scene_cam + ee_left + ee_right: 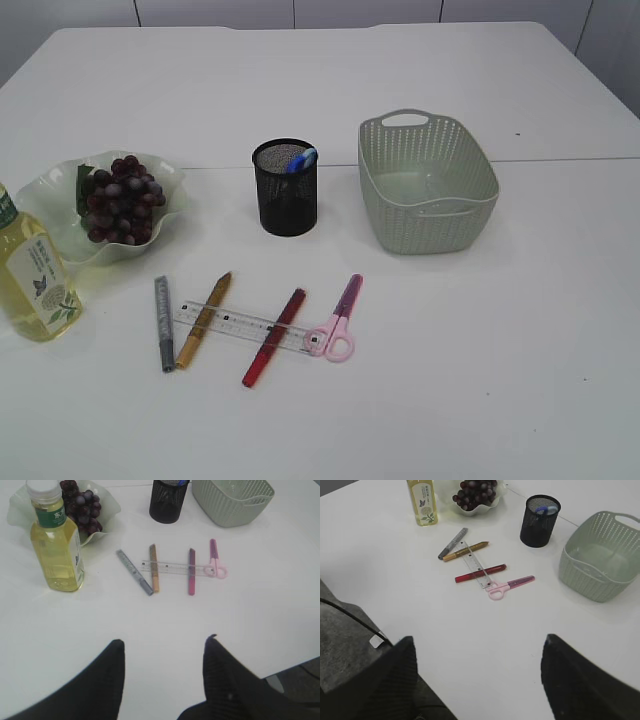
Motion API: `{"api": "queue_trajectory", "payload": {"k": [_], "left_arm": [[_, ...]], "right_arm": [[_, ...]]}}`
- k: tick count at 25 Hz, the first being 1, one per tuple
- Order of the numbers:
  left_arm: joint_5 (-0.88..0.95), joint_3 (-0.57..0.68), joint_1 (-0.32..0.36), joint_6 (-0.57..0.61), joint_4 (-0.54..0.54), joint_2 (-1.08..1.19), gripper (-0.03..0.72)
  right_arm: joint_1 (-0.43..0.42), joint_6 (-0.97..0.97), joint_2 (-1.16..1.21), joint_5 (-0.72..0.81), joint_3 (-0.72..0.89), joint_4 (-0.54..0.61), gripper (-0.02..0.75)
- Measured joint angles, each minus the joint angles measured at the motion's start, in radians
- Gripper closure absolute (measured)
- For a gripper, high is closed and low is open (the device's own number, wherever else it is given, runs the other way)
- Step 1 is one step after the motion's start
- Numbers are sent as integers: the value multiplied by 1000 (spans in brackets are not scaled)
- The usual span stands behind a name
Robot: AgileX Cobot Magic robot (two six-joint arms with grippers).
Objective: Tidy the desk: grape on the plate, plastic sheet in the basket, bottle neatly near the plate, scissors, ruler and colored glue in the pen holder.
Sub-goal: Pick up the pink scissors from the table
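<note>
Bare tabletop point(470, 400) at 5 and 6 o'clock, wide enough for either tool to pass. Row of glue pens point(164, 322), ruler point(240, 325) and scissors point(337, 320) lying flat across the centre. Upright obstacles: bottle point(30, 275) at 9, holder point(285, 187) at 12, basket point(426, 182) at 2. Open gap between holder and basket.
</note>
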Motion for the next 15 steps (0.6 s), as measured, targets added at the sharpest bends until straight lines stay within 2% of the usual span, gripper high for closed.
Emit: {"api": "queue_trajectory", "payload": {"k": [7,15], "left_arm": [[0,0,0,67,38,-6,317],[0,0,0,71,12,-6,318]], "right_arm": [[0,19,-219,-33,205,-13,173],[0,89,-276,-37,226,-22,174]]}}
